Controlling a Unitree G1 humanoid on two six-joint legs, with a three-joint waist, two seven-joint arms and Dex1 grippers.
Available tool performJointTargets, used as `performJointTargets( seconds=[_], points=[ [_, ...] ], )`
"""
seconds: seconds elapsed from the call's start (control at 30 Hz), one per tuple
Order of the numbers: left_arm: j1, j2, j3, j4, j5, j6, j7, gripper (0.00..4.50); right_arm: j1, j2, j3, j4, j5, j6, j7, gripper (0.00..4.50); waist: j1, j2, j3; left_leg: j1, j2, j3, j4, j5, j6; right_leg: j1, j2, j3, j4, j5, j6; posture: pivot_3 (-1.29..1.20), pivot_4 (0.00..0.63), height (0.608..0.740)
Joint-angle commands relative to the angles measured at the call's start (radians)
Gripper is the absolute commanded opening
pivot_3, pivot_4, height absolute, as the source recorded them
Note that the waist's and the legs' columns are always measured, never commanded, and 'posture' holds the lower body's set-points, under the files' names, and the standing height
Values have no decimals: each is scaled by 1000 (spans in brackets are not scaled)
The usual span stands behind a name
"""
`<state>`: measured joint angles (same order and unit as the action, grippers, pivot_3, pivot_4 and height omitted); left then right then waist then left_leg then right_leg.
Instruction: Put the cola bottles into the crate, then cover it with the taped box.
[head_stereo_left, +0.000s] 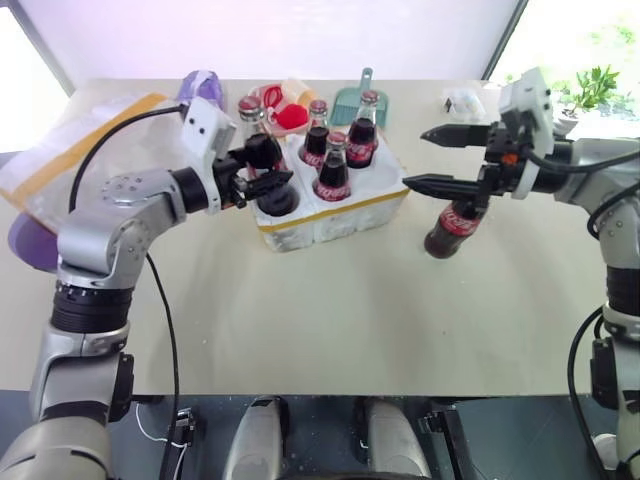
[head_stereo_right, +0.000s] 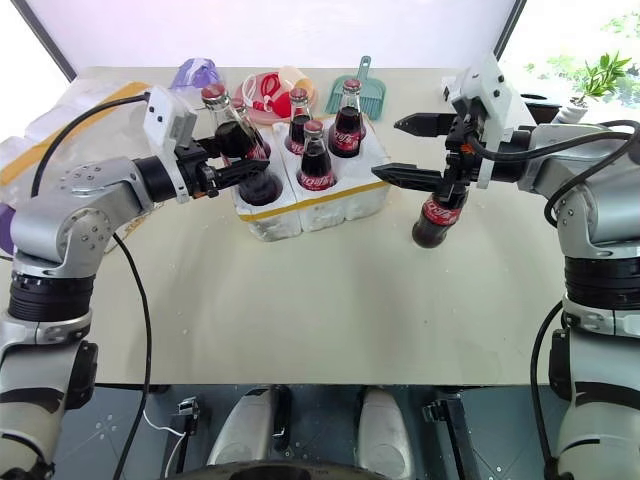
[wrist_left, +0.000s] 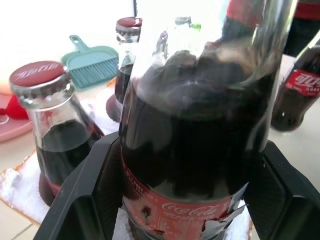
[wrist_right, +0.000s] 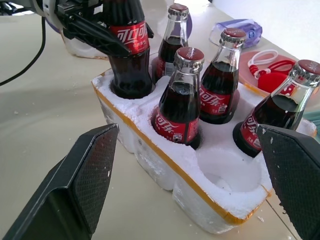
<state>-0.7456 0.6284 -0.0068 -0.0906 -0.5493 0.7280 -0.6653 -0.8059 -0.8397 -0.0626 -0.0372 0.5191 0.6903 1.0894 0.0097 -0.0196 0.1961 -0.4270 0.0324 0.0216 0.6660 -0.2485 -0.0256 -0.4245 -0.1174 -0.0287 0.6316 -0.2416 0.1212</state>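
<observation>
step: still loading, left gripper (head_stereo_right: 240, 165) has its fingers clamped on a cola bottle (head_stereo_right: 238, 140) seated in a corner well of the crate (wrist_right: 200, 172)
right gripper (head_stereo_right: 425, 150): fingers spread wide, nothing held, last bottle (head_stereo_right: 438, 215) standing on the bench (head_stereo_right: 330, 300) just under it
free well: near corner facing the right gripper
next: probably let go left, then grab that loose one
taped box (head_stereo_left: 70, 150): far left, waiting

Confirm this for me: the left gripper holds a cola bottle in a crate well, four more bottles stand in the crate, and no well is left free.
Wrong on one point: one well is free, at the crate's near corner in the right wrist view. The rest stands: the left gripper holds a cola bottle in a well, with four more bottles in the crate.
</observation>
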Motion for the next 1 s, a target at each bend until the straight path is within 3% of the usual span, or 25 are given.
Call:
performJointTargets(
  seconds=[0.03,0.37,0.4,0.47,0.53,0.67,0.87,1.0],
  points=[
    [-17,-44,12,35,30,-29,24,2660,-5,-6,-35,-36,13,-9,-13,4500,1,0,0,0,0,0,0,0,0,0,0,0,0,0,0,0,150,736],
    [5,-158,-38,171,153,-90,47,2660,-10,-6,-14,-24,-2,-37,-13,4500,5,0,0,0,0,0,1,0,0,1,0,0,0,0,0,0,150,736],
    [6,-159,-28,158,145,-84,43,3691,-9,-8,-17,-27,-2,-36,-15,4500,6,0,0,1,0,0,2,0,0,2,0,0,1,0,0,0,150,736],
    [10,-155,-9,127,130,-68,34,4370,-5,-12,-26,-36,1,-34,-22,4500,4,0,0,1,0,0,2,0,0,3,0,0,1,0,1,0,150,736],
    [15,-139,22,74,97,-49,15,4451,6,-20,-49,-59,13,-34,-25,4500,2,0,0,1,0,0,2,0,0,3,0,0,1,1,0,0,150,736],
    [18,-83,177,-81,-101,83,-35,4451,68,-77,-180,-168,160,81,-1,4500,2,0,0,0,0,-1,0,0,0,0,0,0,0,0,0,0,150,736],
    [52,69,388,-246,-463,306,-105,4451,314,-157,-401,-352,349,272,-41,4500,2,0,0,1,0,-1,0,0,0,2,0,0,-1,0,0,0,150,736],
    [153,188,395,-358,-564,360,-178,4451,584,-84,-466,-483,277,263,-186,4500,4,0,-1,5,0,-1,1,0,0,7,0,0,0,0,0,0,150,736]
  ],
)
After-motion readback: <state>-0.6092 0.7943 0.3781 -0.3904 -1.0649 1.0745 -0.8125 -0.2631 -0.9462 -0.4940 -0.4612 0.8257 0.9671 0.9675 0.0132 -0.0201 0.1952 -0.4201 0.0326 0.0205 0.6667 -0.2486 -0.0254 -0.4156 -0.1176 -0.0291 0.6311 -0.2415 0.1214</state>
